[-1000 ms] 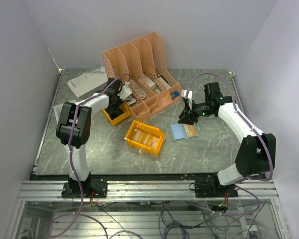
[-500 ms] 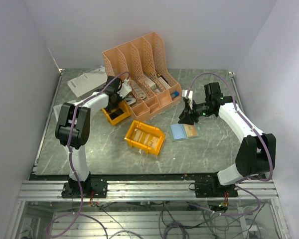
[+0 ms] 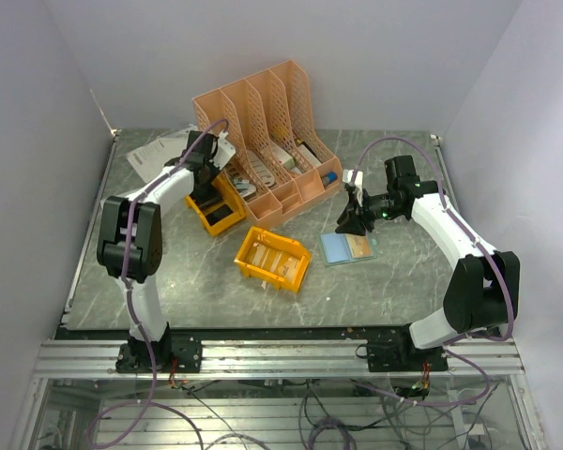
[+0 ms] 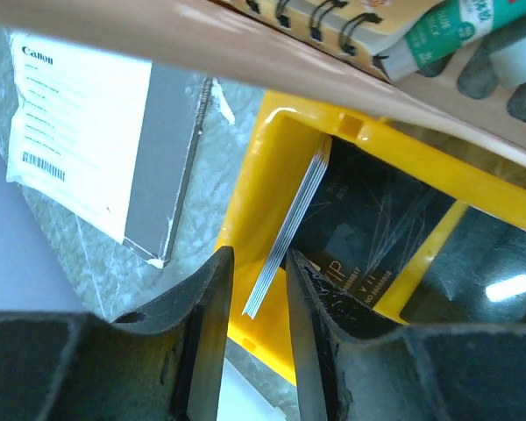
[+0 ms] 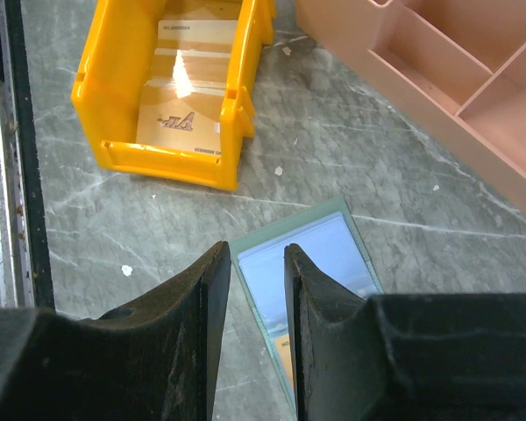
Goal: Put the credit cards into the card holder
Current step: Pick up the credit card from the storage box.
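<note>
The card holder (image 3: 347, 248) lies open on the table, light blue inside, with a tan card (image 3: 358, 247) in its right half; it also shows in the right wrist view (image 5: 320, 254). My right gripper (image 3: 351, 223) hovers over its far left edge, jaws slightly apart and empty (image 5: 256, 267). My left gripper (image 3: 209, 180) is over the far yellow bin (image 3: 227, 217). In the left wrist view a stack of pale cards (image 4: 289, 228) stands edge-on against that bin's wall (image 4: 250, 202). The stack's lower corner sits between my left gripper's (image 4: 252, 289) narrowly open jaws, with gaps showing.
A second yellow bin (image 3: 249, 264) with tan cards (image 5: 188, 123) sits mid-table. A pink file organiser (image 3: 263, 122) stands at the back, close above the left gripper. A white Canon booklet (image 4: 79, 132) lies beside the far bin. Dark cards (image 4: 368, 237) lie in the far bin.
My left gripper has moved toward the far left, from over the bin's middle to its far end. The right arm and the card holder have not moved.
</note>
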Controlling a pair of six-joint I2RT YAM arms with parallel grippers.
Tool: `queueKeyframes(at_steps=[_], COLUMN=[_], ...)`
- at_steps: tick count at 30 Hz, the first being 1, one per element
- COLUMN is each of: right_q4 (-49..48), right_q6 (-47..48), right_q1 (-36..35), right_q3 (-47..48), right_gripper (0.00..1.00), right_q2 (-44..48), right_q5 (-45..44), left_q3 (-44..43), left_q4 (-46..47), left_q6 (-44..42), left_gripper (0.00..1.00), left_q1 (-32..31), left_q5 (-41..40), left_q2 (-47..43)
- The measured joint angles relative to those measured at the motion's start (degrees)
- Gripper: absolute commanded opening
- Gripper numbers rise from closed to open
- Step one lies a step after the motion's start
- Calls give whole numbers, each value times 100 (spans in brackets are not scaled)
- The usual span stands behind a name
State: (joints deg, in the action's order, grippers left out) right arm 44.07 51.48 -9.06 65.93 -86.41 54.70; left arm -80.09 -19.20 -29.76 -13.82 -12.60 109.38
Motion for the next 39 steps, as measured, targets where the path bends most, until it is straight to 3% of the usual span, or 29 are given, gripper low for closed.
queueKeyframes(at_steps=[14,39], right_q4=[22,157], right_q6=[20,151], right_q1=[0,0], right_q3=[0,0], right_gripper=[32,32], right_q2=[0,-63], right_q5=[0,44], left_q3=[-693,-404], left_q4=[-308,-446], left_q6=[61,195], left_gripper=[31,37], left_q1=[142,146], left_q5=[348,769], left_q2=[433,446])
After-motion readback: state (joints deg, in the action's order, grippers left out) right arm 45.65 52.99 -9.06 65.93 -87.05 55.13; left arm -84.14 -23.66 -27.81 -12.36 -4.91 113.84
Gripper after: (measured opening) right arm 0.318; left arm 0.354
